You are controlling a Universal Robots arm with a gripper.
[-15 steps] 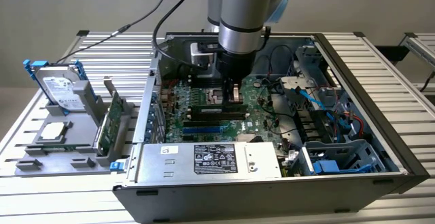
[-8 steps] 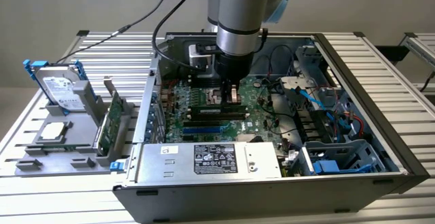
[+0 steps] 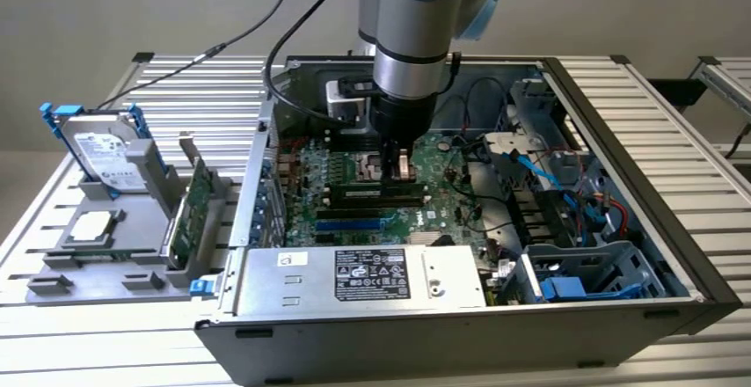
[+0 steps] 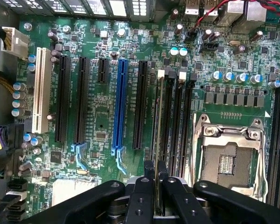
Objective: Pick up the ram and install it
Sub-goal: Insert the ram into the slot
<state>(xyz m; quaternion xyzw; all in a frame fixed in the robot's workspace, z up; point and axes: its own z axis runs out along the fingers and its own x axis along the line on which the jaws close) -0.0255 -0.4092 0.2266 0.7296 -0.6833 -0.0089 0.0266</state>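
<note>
At the near end of the computer case, a silver power box is sitting. Outside the case, a green card and a hard drive are standing in a grey rack. Deeper inside the case, the gripper is pinching the ram, fingers nearly together, among the black memory slots.

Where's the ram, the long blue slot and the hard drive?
ram (image 4: 157, 121): wrist view, its thin edge.
blue slot (image 4: 120, 102): wrist view, middle of the slot.
hard drive (image 3: 104, 154): exterior view, its label.
</note>
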